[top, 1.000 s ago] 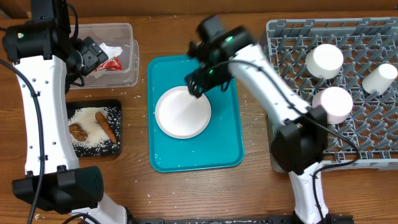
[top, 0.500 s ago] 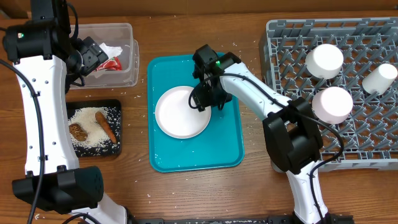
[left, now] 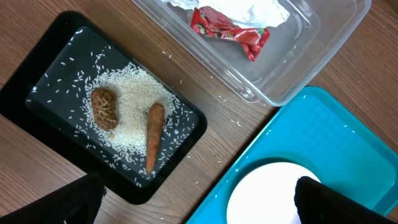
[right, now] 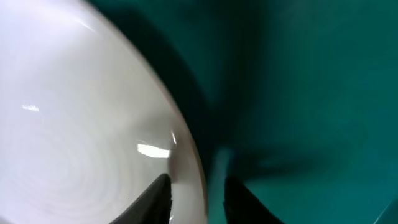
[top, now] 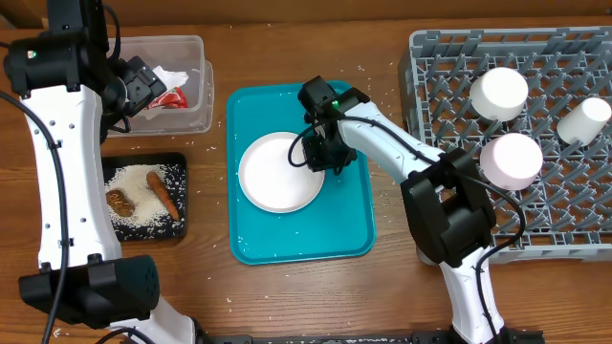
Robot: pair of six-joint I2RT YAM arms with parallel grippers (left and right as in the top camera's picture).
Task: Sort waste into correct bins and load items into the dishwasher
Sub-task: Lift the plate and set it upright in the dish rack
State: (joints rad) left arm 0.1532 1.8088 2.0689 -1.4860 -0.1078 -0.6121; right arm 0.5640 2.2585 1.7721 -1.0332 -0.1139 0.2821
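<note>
The round white plate (top: 277, 177) (left: 267, 194) (right: 81, 124) lies on the teal tray (top: 335, 229). My right gripper (top: 320, 158) (right: 196, 186) is down at its right rim, one finger on the plate and one on the tray side, closing on the rim. My left gripper (top: 143, 84) (left: 199, 205) hangs open and empty over the clear tub (top: 196, 110) (left: 292, 74), which holds a red wrapper (left: 230, 31) and a napkin (left: 249, 9). The black tray (top: 110, 227) (left: 37, 81) holds rice (left: 134, 93), a carrot (left: 153, 134) and a brown lump (left: 104, 107).
The grey dish rack (top: 574, 210) fills the right side and carries two upturned bowls, one white and one pale pink, and a small white cup (top: 583, 119). Loose rice grains lie on the wood between the tub, the black tray and the teal tray.
My right gripper came down from above the plate's far edge to its right rim and narrowed its jaws round it. The left arm has not moved.
</note>
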